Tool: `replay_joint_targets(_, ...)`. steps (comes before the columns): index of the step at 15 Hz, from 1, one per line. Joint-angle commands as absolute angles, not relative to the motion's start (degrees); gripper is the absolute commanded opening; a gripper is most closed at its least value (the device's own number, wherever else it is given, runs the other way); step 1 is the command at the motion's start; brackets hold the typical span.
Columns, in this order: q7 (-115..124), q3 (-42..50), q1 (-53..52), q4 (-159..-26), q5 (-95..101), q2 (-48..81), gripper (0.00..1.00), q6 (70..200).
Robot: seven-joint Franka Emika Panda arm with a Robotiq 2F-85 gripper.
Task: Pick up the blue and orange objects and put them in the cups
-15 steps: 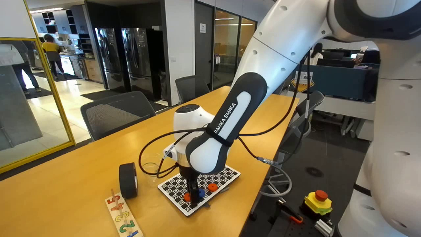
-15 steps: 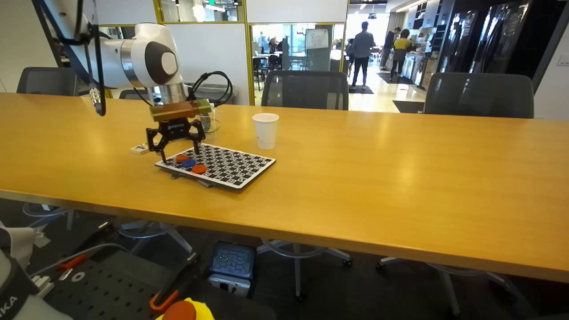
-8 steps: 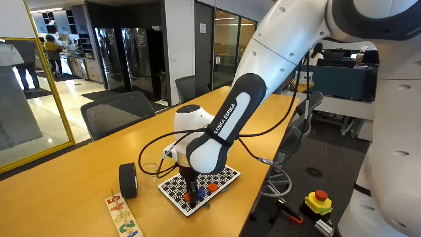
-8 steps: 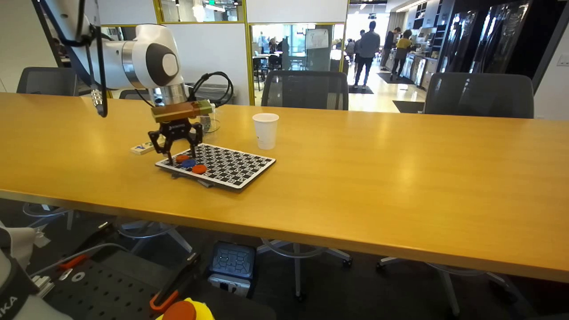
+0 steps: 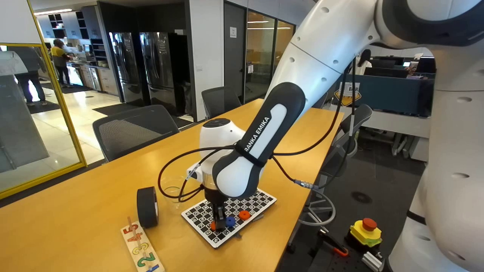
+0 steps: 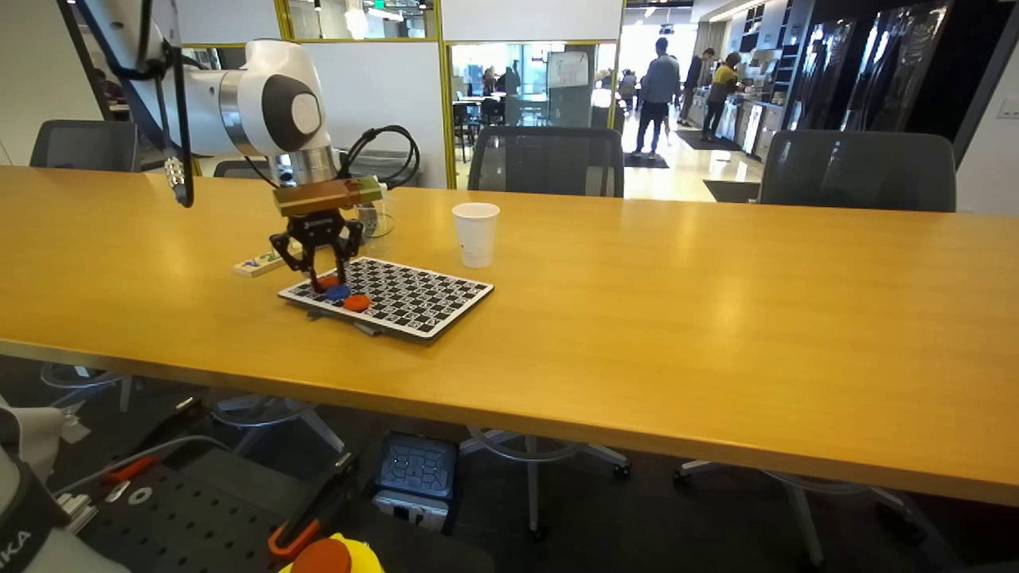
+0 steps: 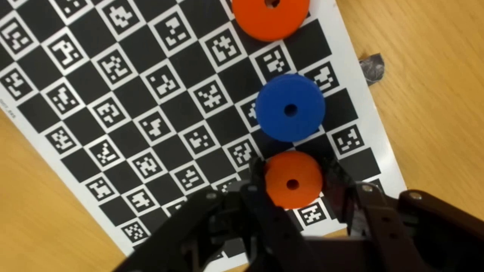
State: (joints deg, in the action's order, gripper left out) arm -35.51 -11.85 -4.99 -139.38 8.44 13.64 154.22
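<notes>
In the wrist view the claw (image 7: pixel 293 173) is spread just as wide as the orange disc (image 7: pixel 293 195) — a finger at its 9 o'clock, another at its 3, both seeming to touch its edge. How firm the grip is, I cannot tell. The disc shows at the board (image 7: pixel 181 113), with the blue disc (image 7: pixel 278 107) lying just beside it at 12 o'clock and the other orange disc (image 7: pixel 270 22) beyond, cut by the frame. In an exterior view the white cup (image 6: pixel 476 239) stands upright on the desk (image 6: pixel 677 318), at 2 o'clock from the board. In an exterior view the clear cup (image 5: pixel 172 192) is at 10 o'clock from the board — with the roll (image 5: pixel 146 207) on edge at 9 and the number strip (image 5: pixel 143 247) at 8.
</notes>
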Motion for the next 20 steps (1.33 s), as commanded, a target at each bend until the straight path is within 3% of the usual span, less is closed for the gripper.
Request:
replay_joint_targets(1, -37.50, -12.43, -3.18, -138.43, 6.72, 10.75, 0.22, 153.13)
replay_joint_targets(9, -35.77, -7.76, -1.40, -129.63, 8.61, 6.90, 0.22, 147.37)
replay_joint_targets(20, -28.25, -1.78, 1.40, -110.00, 8.77, 19.19, 0.21, 142.99)
